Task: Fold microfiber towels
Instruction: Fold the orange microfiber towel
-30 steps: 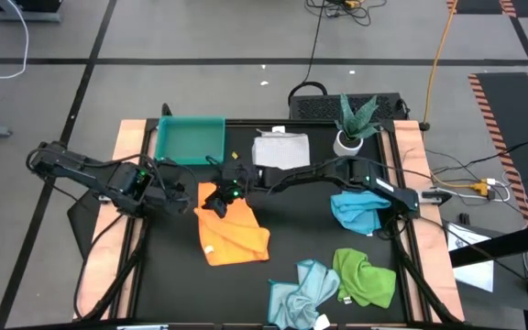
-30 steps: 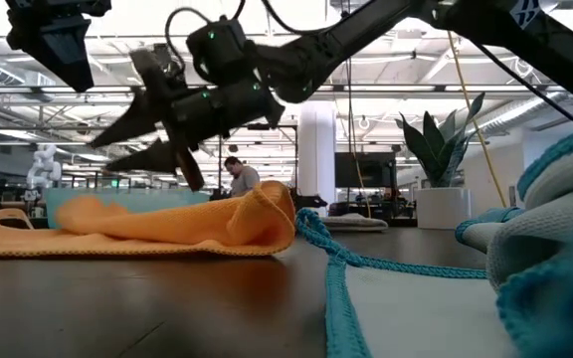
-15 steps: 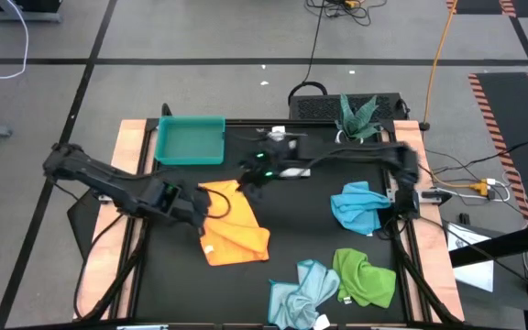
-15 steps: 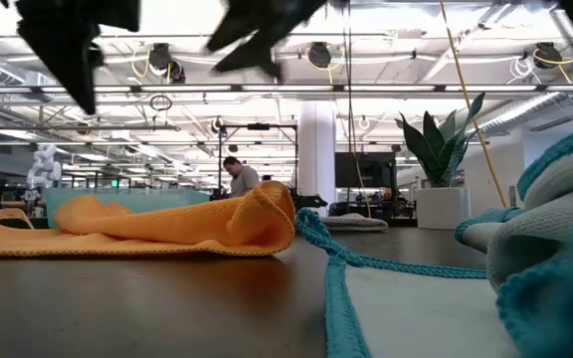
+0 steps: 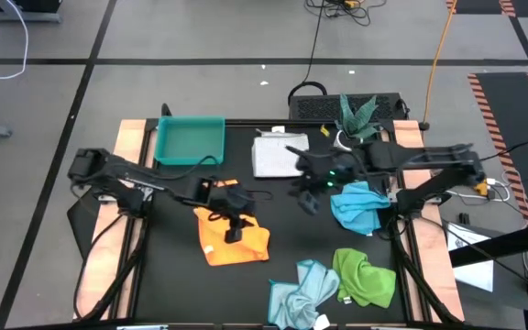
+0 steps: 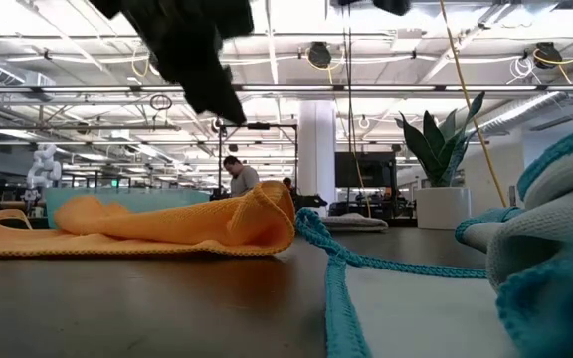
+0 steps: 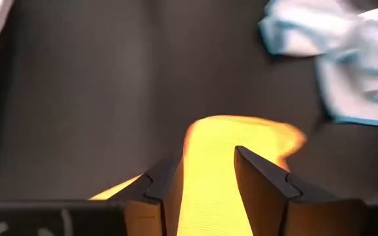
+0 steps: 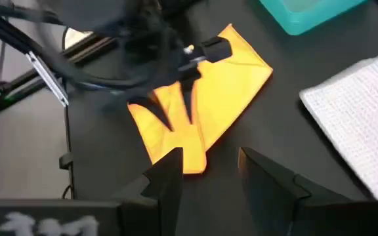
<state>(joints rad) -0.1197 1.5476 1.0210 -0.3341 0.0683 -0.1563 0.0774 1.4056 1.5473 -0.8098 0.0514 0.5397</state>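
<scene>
Nearest lie the pale blue towel (image 5: 299,291) and green towel (image 5: 366,278), crumpled. Mid-surface, the left pincer (image 5: 236,226) hangs parted and empty over the yellow-orange towel (image 5: 246,243). Right of it, the right pincer (image 5: 309,199) hovers parted, grasping nothing, beside the bright blue towel (image 5: 357,207). Farthest rests the white-grey towel (image 5: 273,156).

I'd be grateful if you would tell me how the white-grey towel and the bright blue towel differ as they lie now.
The white-grey towel lies flat in a tidy rectangle, while the bright blue towel is bunched and crumpled. The white-grey towel sits at the table's far edge between the teal tray and the potted plant; the bright blue towel lies nearer the middle right, just beside the right hand. Neither is held by a hand, and both rest on the black tabletop.
</scene>
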